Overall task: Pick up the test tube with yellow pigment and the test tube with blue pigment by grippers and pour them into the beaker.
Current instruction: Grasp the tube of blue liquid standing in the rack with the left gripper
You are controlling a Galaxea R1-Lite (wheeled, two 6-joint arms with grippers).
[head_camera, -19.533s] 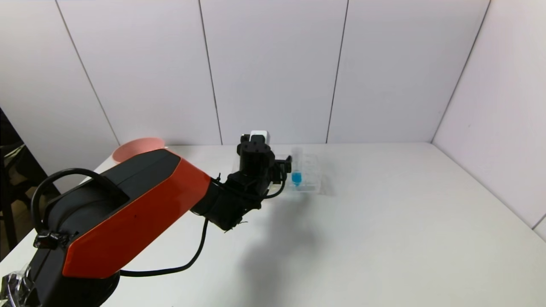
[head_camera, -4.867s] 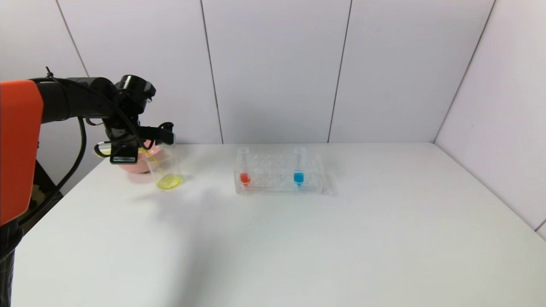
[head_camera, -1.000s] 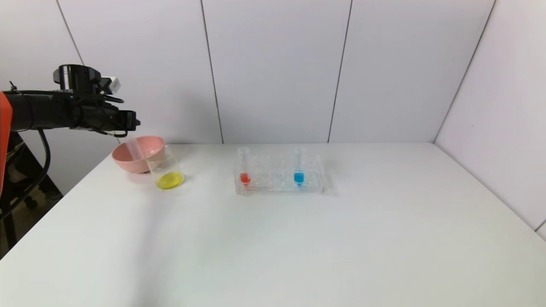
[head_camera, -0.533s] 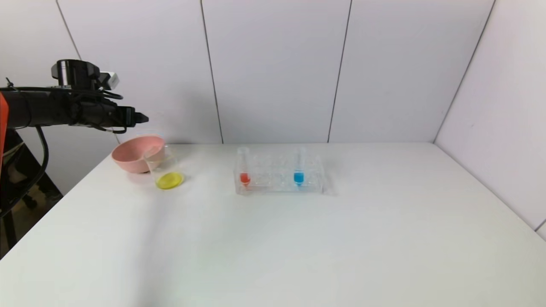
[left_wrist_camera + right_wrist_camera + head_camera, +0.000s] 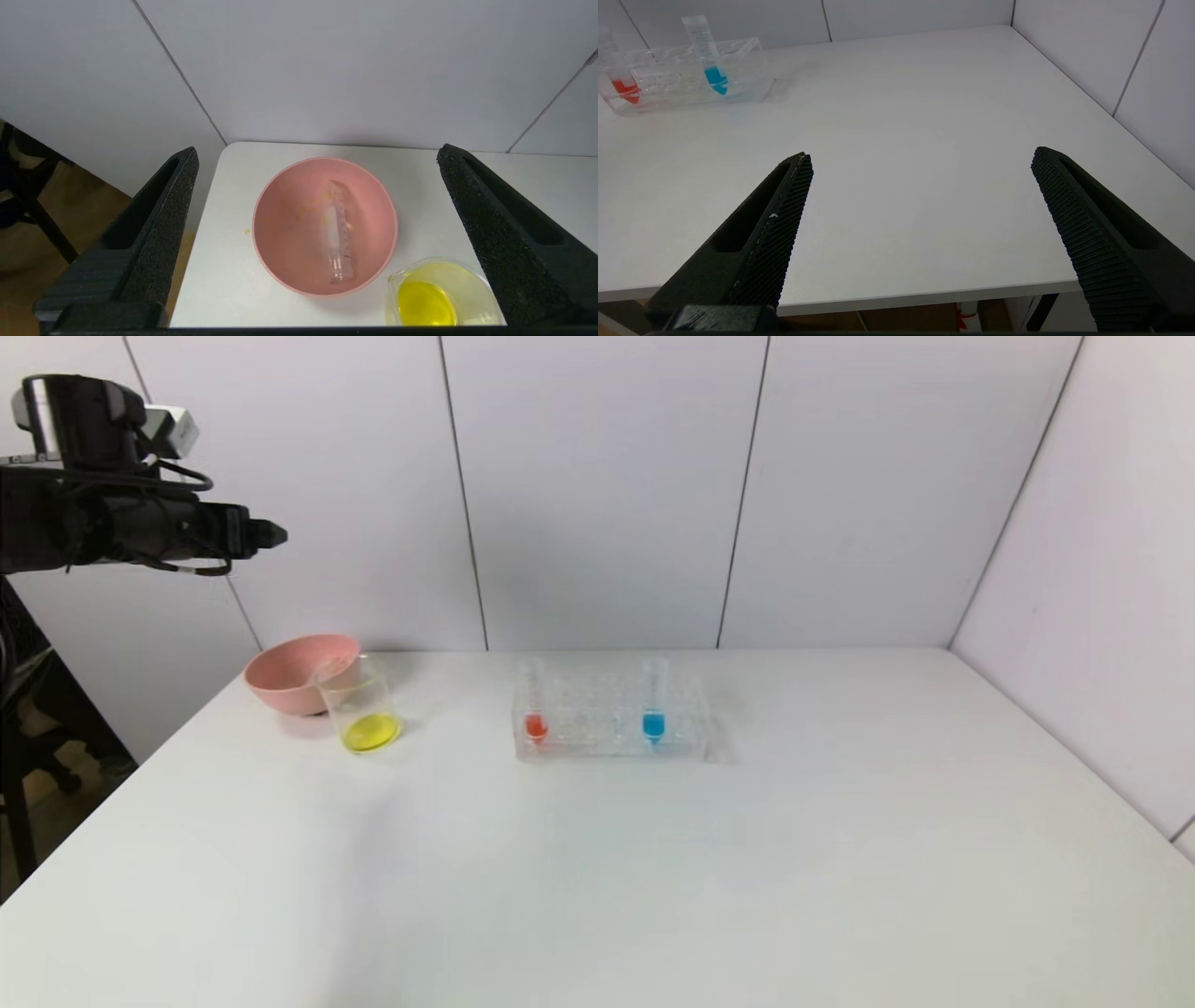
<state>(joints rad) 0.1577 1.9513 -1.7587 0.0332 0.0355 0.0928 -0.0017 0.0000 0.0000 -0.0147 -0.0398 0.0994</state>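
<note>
The beaker (image 5: 360,709) stands at the back left of the table with yellow liquid in its bottom; it also shows in the left wrist view (image 5: 439,298). A clear tube (image 5: 338,233) with no liquid lies inside the pink bowl (image 5: 275,242). The test tube with blue pigment (image 5: 653,702) stands upright in the clear rack (image 5: 597,733); the right wrist view shows it too (image 5: 710,60). My left gripper (image 5: 271,535) is open and empty, high above the bowl (image 5: 316,150). My right gripper (image 5: 920,154) is open and empty over the table's front edge.
A red-liquid tube (image 5: 534,702) stands at the rack's left end. The pink bowl (image 5: 280,681) stands just off the beaker's far left side. A small yellow drop (image 5: 247,231) lies on the table beside the bowl. White walls close the back and right.
One second ago my left gripper held the clear tube tilted over the bowl. It has let the tube go into the bowl and risen well above it.
</note>
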